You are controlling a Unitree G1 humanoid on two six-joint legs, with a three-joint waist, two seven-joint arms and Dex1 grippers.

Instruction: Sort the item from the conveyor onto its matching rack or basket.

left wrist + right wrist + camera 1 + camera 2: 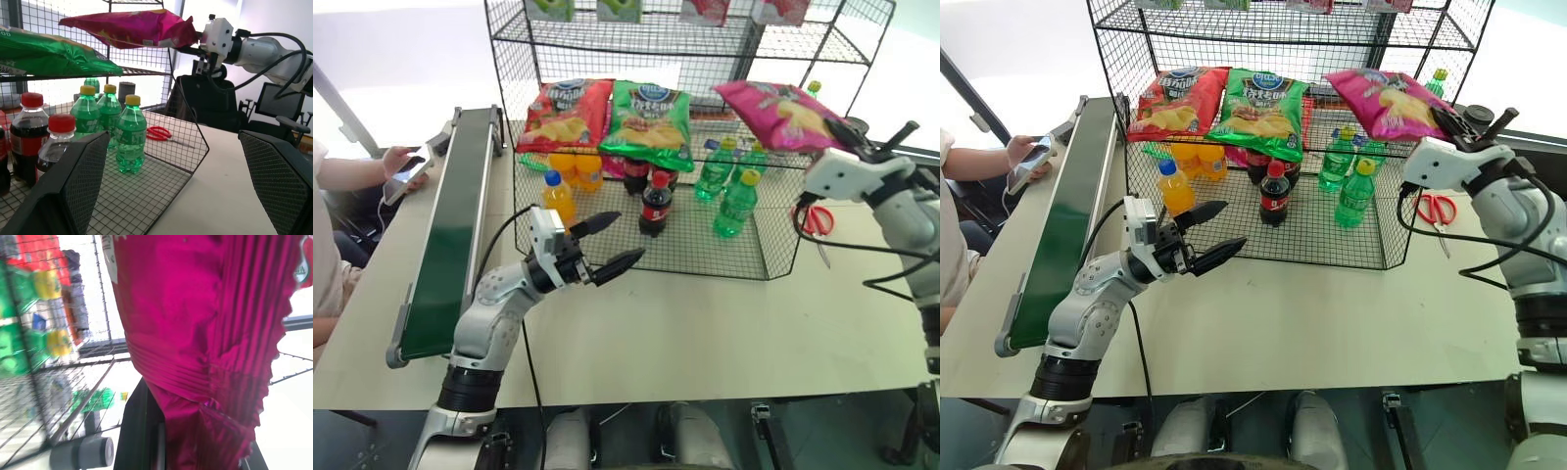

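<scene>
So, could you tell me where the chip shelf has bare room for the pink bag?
The free patch is the shelf's right end, beside the green chip bag, where the right gripper holds the magenta-pink chip bag. The red chip bag crowds the left end. The rack floor is partly filled with bottles.

Silver-grey jointed arms, white wrist housings, black mesh-textured fingers (80, 183), black cables

Pink chip bag (773, 115) hanging tilted at rack's (759, 250) middle tier, right of green bag, its sealed edge being pinched. Dark-green conveyor (450, 230) lying bare along table's left edge.
</scene>
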